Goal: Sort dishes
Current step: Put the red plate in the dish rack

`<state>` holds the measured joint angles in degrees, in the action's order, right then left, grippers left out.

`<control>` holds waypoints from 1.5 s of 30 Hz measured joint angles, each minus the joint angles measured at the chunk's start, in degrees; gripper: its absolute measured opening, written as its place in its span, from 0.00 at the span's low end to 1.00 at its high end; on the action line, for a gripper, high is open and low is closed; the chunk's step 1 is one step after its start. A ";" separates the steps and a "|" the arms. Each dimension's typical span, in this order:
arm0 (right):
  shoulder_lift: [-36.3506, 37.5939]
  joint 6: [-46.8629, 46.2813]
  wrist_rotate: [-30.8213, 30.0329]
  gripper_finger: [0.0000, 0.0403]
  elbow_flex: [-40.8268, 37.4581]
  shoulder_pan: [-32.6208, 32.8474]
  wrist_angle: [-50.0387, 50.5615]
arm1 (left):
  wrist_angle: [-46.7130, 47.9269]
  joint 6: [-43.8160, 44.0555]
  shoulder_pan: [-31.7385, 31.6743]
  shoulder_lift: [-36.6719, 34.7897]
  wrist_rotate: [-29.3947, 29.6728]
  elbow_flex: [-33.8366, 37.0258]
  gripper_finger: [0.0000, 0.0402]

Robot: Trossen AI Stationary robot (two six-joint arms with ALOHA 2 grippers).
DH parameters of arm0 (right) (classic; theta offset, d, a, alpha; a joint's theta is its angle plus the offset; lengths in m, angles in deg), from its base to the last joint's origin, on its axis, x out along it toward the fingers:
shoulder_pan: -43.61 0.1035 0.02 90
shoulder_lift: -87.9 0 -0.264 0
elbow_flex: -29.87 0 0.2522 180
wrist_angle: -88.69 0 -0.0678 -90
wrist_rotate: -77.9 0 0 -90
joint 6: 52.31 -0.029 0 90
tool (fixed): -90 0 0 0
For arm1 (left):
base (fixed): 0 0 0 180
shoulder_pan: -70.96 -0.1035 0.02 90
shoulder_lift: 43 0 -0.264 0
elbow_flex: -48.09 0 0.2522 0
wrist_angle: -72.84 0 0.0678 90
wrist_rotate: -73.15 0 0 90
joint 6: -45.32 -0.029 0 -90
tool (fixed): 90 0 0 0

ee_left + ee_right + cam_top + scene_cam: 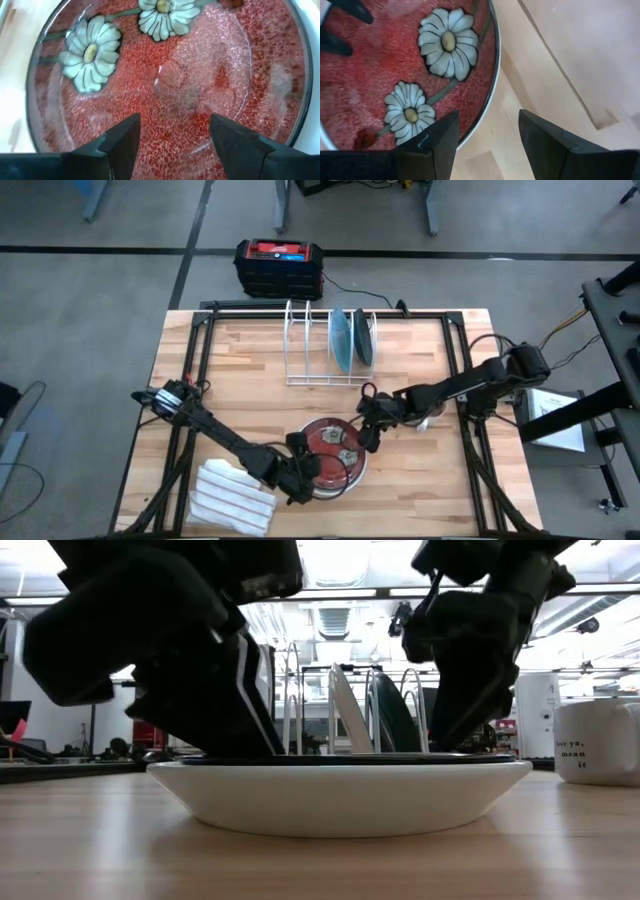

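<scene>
The red dish with pale flower marks (335, 445) lies inside the plain white dish (340, 795) on the table's near middle. My left gripper (305, 470) is open over the red dish's near left part (172, 125). My right gripper (368, 438) is open at the dish's far right edge. One of its fingers is over the dish and the other over the table (487, 122). The light blue dish (341, 338) and the dark blue-grey dish (365, 338) stand on edge in the wire rack (305, 345). My left gripper's open fingers (122, 142) point down at the red dish's inner face; I cannot tell whether they touch it. My right gripper's open fingers (440, 142) stand on either side of the red dish's rim (490, 107), pointing down; I cannot tell whether they touch it.
A folded white striped cloth (235, 495) lies at the near left edge. A pale mug (600, 740) stands right of the dishes, under my right arm. A black and red box (278, 265) sits beyond the far edge. Bare wood lies at far left and near right.
</scene>
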<state>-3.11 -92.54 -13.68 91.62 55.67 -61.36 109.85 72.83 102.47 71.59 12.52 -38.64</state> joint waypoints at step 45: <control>-7.69 8.07 -3.81 0.11 0.19 -3.20 -13.09 | -18.53 -1.18 -1.84 0.08 7.68 8.69 0.58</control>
<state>-10.80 -84.47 -17.49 91.81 52.47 -74.44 91.32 71.65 100.63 71.67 20.20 -29.95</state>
